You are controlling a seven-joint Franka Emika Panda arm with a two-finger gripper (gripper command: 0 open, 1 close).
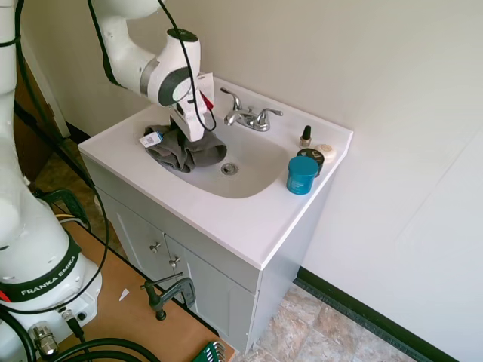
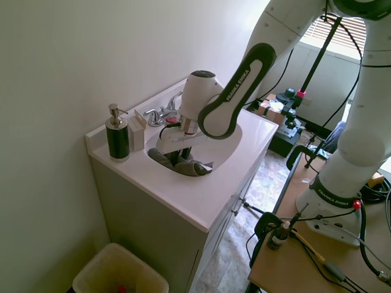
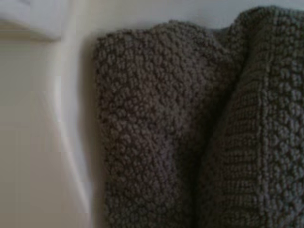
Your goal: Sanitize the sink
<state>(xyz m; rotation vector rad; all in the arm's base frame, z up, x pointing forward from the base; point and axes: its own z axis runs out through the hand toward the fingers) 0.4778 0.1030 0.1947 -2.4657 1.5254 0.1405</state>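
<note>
The tool [image 1: 193, 134] is pressing down into a grey knitted cloth [image 1: 181, 149] lying in the sink [image 1: 253, 177] near the faucet [image 1: 247, 115]; its fingertips are probably buried, so I cannot tell the fingers' state.

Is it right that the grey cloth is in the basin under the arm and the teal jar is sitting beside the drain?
Not quite. The teal jar stands on the vanity top beside the sink, not by the drain, as the first exterior view shows. The grey cloth is in the basin.
</note>
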